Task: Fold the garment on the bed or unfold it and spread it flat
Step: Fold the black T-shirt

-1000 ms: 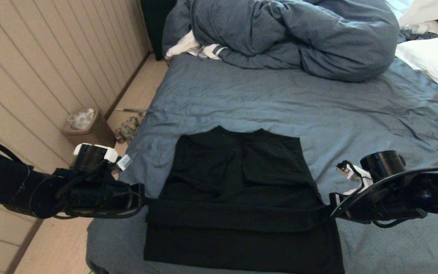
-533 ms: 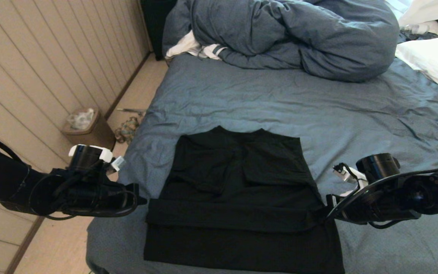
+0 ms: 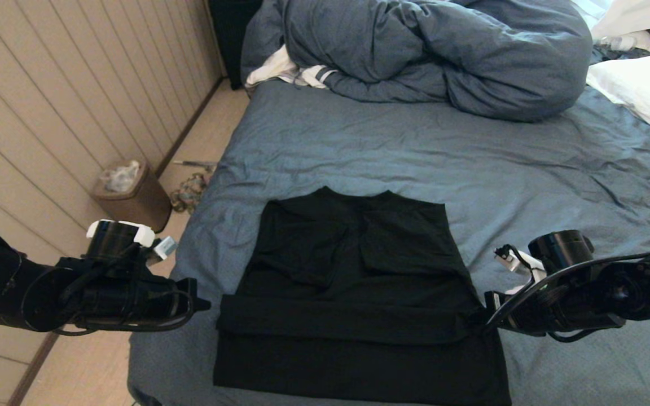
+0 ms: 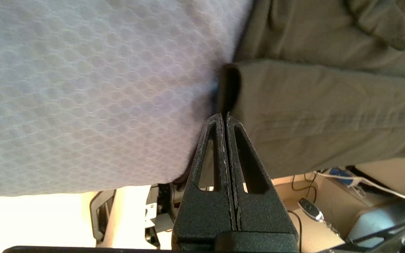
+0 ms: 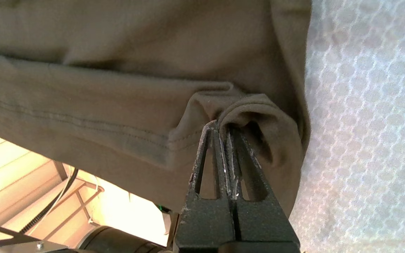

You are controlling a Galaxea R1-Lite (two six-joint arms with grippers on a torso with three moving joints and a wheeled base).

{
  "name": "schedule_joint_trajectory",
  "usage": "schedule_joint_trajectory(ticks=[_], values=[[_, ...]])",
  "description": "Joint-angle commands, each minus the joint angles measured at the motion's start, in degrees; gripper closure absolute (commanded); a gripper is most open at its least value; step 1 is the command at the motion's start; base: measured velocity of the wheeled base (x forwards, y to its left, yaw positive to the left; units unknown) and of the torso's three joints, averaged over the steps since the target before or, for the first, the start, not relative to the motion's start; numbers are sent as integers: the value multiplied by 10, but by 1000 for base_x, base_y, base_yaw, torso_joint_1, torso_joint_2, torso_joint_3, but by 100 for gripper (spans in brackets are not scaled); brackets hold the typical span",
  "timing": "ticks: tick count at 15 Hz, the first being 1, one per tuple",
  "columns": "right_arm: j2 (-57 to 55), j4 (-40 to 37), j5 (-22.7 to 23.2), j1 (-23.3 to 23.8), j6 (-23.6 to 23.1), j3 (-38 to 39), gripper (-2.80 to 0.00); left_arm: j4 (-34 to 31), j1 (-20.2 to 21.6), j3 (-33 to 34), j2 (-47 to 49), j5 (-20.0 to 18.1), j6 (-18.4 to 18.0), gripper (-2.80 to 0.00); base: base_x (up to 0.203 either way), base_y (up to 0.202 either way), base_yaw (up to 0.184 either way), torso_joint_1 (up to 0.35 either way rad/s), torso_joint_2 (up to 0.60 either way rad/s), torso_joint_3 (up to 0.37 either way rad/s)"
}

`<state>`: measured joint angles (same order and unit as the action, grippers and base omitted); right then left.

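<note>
The bed [image 3: 392,152] with its blue-grey sheet bears the garment [image 3: 359,293], a black shirt lying near the front edge with a fold across its lower part. The left gripper [image 4: 225,117] sits pinched together, empty, just beside the fold's left end; the right gripper [image 5: 222,124] is clamped on the fold's right end.

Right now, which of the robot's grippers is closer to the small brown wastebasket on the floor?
The left gripper: it sits just inside the bed's left edge, near the wastebasket. The right gripper is across the black T-shirt, far away.
</note>
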<state>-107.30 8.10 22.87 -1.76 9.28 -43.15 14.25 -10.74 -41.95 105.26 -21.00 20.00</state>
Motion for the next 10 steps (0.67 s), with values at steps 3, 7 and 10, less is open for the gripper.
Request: schedule_joint_trajectory(ticks=[3, 7, 10], values=[[2, 1, 2, 0, 0, 0, 0, 2, -6, -13, 3, -4, 0, 0, 0, 0, 0, 0, 0, 0], [-1, 1, 1, 1, 0, 1, 0, -4, -38, -54, 28, 0, 0, 0, 0, 0, 0, 0, 0, 0], [2, 1, 2, 2, 0, 3, 0, -20, -65, -82, 32, 0, 0, 0, 0, 0, 0, 0, 0, 0]])
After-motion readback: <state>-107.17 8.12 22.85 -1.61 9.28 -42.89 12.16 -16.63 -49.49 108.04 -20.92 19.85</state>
